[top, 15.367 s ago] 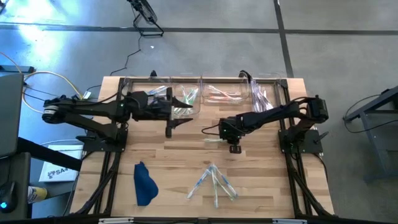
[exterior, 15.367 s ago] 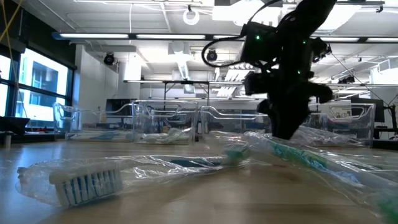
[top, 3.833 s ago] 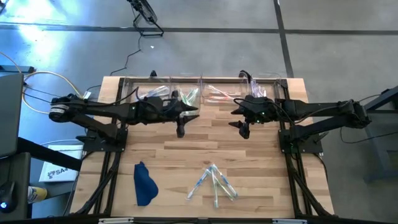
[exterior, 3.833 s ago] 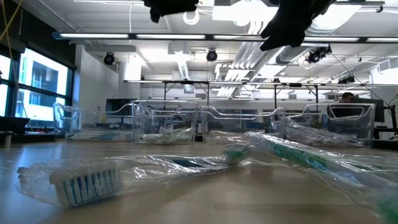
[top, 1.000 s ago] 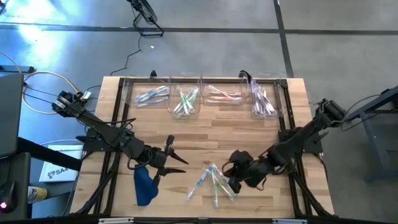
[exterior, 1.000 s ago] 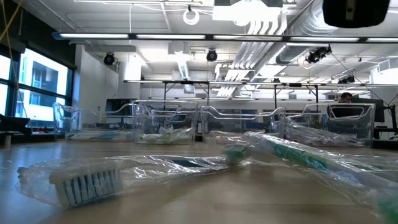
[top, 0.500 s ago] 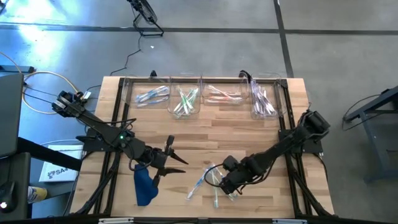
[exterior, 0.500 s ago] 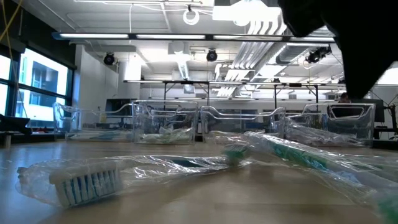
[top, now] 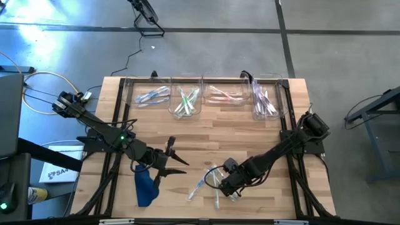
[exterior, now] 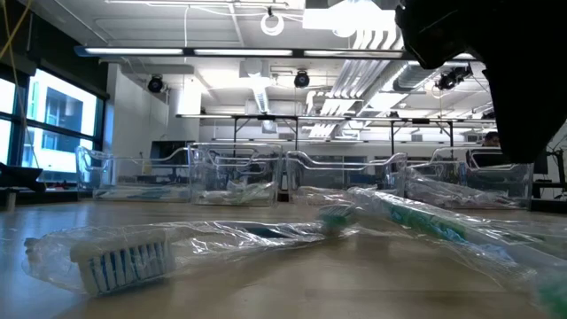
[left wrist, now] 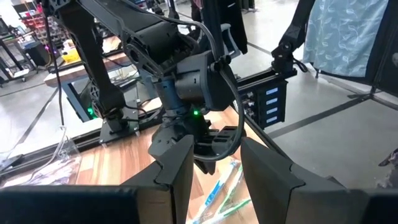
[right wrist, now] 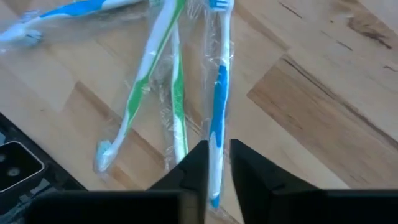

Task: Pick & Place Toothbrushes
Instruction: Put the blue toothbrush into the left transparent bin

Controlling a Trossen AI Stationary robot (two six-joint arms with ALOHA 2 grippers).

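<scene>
While the right gripper (top: 230,185) is hanging over loose toothbrushes (top: 214,182) near the table's (top: 250,140) front edge, fingers (right wrist: 249,165) narrowly parted above a blue one (right wrist: 217,106), gripping nothing, left gripper (top: 177,158) waiting half-open beside the cloth (top: 145,185), more brushes lying in rear bins (top: 203,95)

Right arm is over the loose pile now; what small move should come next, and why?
Probably lower the right tool a little onto the blue-handled toothbrush and close. Its narrowly parted fingers already straddle that handle in the right wrist view, and four wrapped brushes still lie loose on the table. The left tool waits by the dark blue cloth.
</scene>
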